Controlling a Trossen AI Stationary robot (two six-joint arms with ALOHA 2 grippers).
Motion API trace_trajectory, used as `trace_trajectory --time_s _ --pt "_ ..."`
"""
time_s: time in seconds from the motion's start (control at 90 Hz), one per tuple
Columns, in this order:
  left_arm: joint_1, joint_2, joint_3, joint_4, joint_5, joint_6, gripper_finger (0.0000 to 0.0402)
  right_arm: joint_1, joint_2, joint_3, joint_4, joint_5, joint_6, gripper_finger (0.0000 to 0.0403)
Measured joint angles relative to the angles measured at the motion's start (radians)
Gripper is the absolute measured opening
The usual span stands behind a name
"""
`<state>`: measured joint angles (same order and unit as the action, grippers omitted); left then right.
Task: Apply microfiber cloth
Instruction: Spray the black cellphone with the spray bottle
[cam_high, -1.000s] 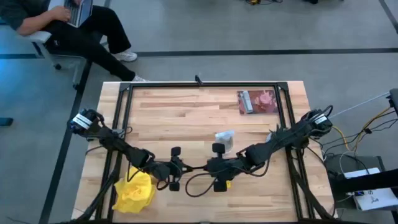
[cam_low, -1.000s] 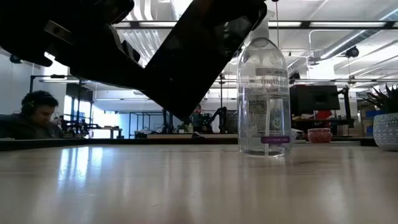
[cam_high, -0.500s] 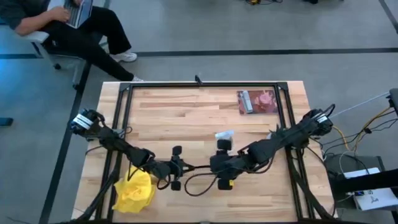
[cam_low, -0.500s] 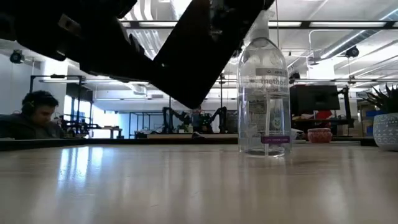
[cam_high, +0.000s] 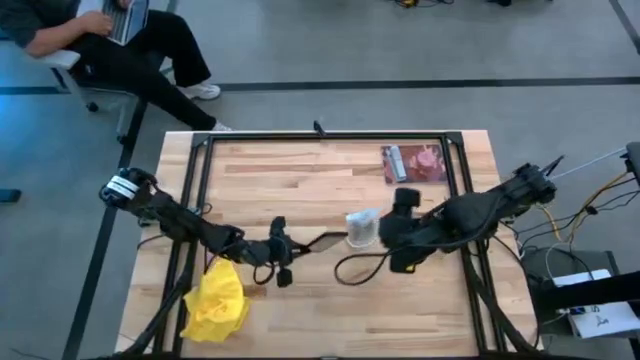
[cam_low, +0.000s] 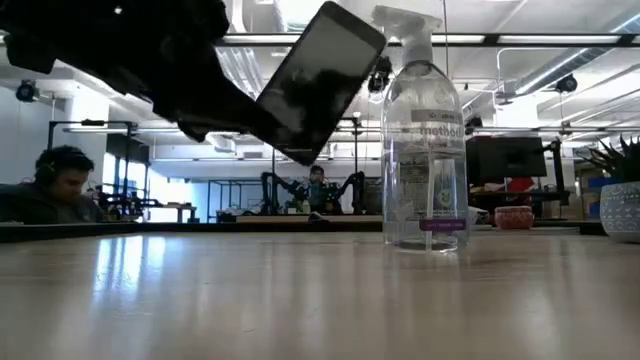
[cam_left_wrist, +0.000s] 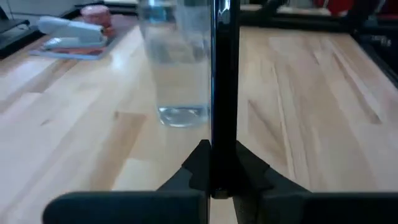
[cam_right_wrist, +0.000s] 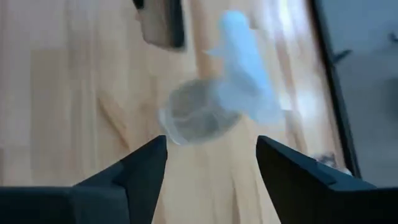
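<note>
I'm seeing the crumpled bright yellow microfiber cloth (cam_high: 215, 307) lying at the worktop's near left corner, just beside my left gripper (cam_high: 283, 252), which is clenching a flat black phone (cam_low: 318, 82); right gripper (cam_high: 398, 230) released.

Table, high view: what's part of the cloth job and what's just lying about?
Job:
- yellow cloth, crumpled at the table's near left edge
- phone, shut in the left gripper

Lying about:
- spray bottle, standing mid-table
- flat packet at the far right
- right gripper, open, above the bottle
</note>
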<state>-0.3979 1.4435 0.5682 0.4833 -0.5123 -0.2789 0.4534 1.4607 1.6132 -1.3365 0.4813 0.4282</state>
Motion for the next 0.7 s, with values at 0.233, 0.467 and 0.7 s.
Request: trace_trajectory --time_s 0.233,0.467,0.7 --pt "0.053 -0.136 -0.093 -0.017 -0.048 -0.045 0.0012 -0.01 -0.183 -0.292 0.231 0.045 -0.006 0.0205" --pt "0.135 -0.109 -0.167 0.164 -0.088 -0.041 0.0012 -0.103 -0.24 -0.569 0.522 0.067 -0.097 0.0202" --pt "0.152 0.051 -0.173 0.403 -0.095 -0.045 0.0012 -0.122 -0.239 -0.745 0.685 0.266 -0.088 0.0169"
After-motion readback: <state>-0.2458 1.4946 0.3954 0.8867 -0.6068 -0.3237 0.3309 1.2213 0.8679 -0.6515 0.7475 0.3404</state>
